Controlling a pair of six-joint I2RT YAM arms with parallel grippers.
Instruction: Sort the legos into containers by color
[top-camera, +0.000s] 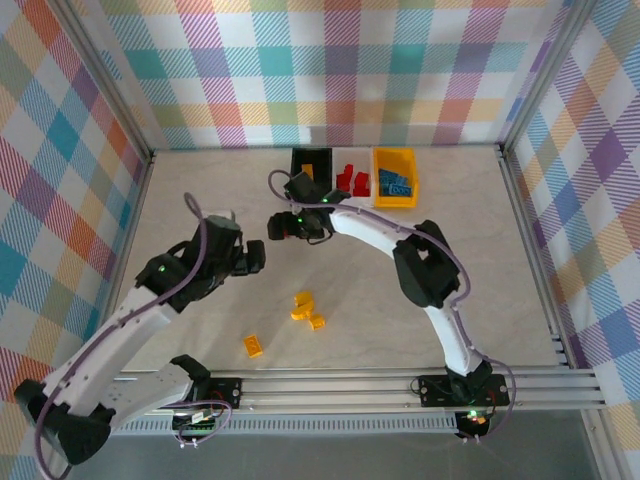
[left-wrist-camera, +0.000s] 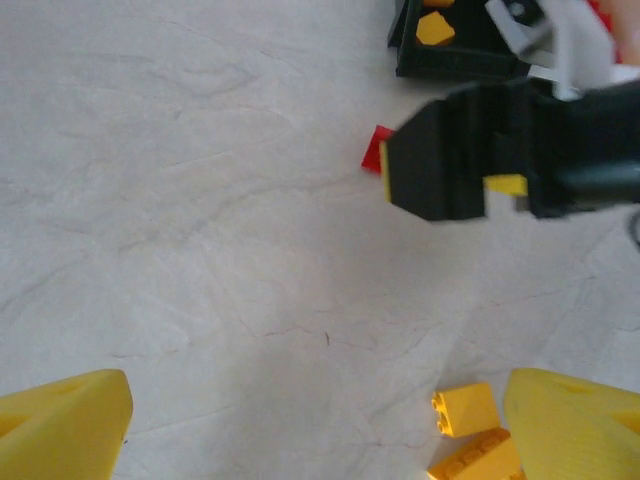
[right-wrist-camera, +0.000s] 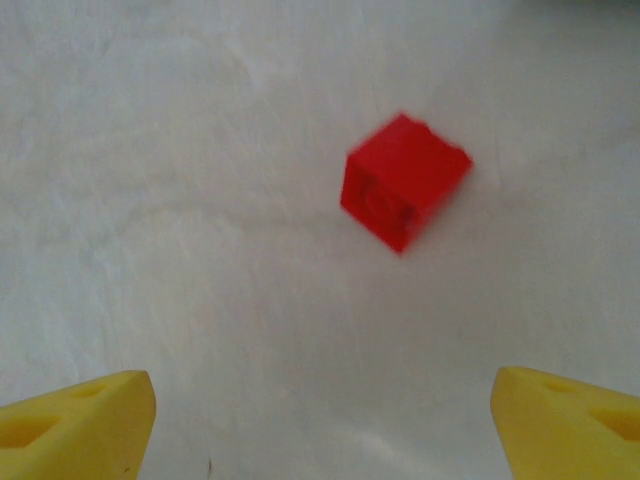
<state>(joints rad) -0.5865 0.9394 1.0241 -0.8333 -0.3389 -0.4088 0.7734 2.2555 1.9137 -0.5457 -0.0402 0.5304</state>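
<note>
Legos (top-camera: 350, 181) are mostly in the bins (top-camera: 395, 203), but one red brick (right-wrist-camera: 403, 192) and some orange ones (top-camera: 305, 308) lie on the surface (top-camera: 480, 280), and my left gripper (left-wrist-camera: 320, 430) and right gripper (right-wrist-camera: 320, 425) are open.

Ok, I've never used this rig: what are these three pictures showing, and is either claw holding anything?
These are two robot arms bolted at the near edge of a table, each ending in a two-finger gripper. The overhead picture looks down from behind them; the other two come from wrist cameras, yellow fingertips at the bottom corners. The left gripper and right gripper both stand open, holding nothing. One red lego lies just ahead of the right gripper; a few yellow-orange legos lie closer to the near edge. At the far edge: black bin, white bin with red legos, yellow bin with blue legos.
</note>
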